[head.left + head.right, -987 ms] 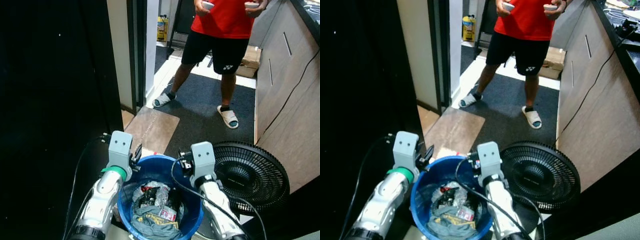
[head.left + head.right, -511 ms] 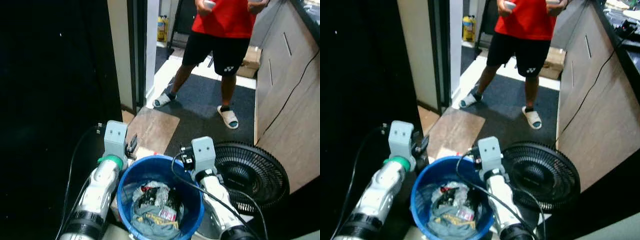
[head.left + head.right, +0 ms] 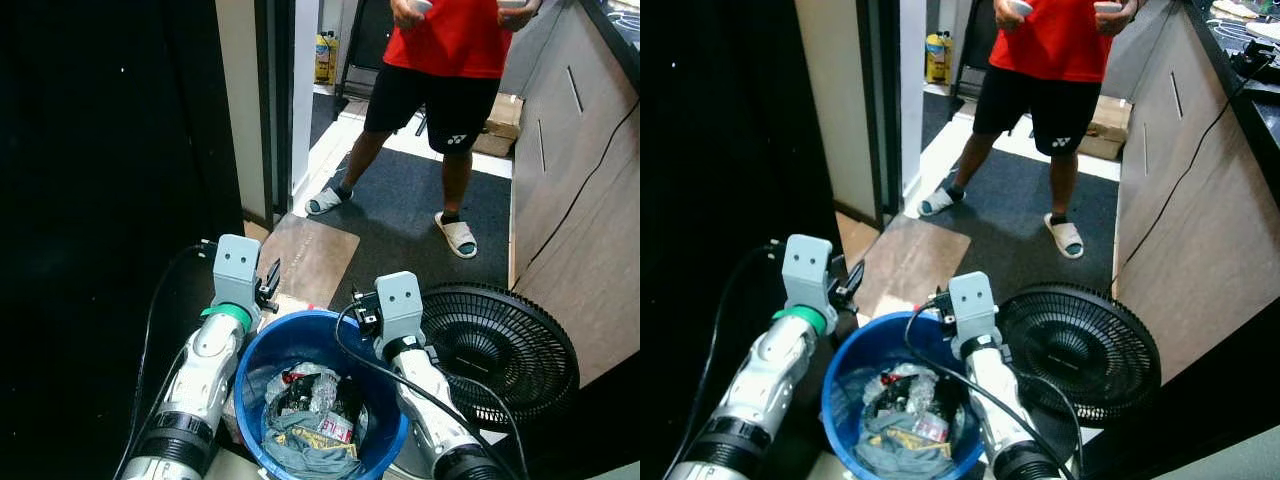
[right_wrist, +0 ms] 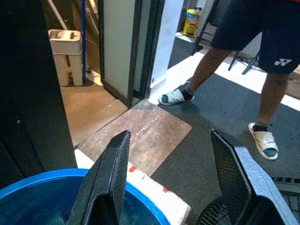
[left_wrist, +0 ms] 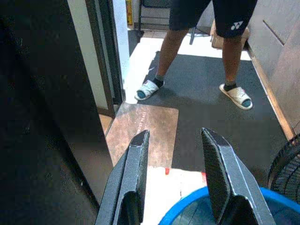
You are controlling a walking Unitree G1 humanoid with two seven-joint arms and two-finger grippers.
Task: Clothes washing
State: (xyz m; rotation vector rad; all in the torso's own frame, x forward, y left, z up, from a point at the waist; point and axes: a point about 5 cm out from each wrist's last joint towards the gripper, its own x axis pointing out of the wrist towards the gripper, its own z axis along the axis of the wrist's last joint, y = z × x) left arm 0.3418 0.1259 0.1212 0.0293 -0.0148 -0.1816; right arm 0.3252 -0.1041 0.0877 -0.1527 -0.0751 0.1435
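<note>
A blue bucket (image 3: 262,352) stands on the floor right in front of me, with crumpled clothes (image 3: 312,412) piled in its bottom. My left gripper (image 3: 268,280) hovers over the bucket's left rim, open with nothing between its fingers (image 5: 135,174). My right gripper (image 3: 360,308) hovers over the right rim, also open and empty, fingers (image 4: 107,183) wide apart. Both wrist views look past the bucket rim (image 4: 33,182) toward a brown doormat (image 5: 146,135) beyond it.
A person (image 3: 445,70) in a red shirt and sandals stands ahead on dark carpet. A black floor fan (image 3: 505,345) lies just right of the bucket. A dark panel (image 3: 100,200) is on the left and a wooden cabinet (image 3: 580,190) on the right.
The left arm swung slightly outward and came back beside the bucket. The right gripper edged a little toward the bucket's rim. Both grippers stay open.
</note>
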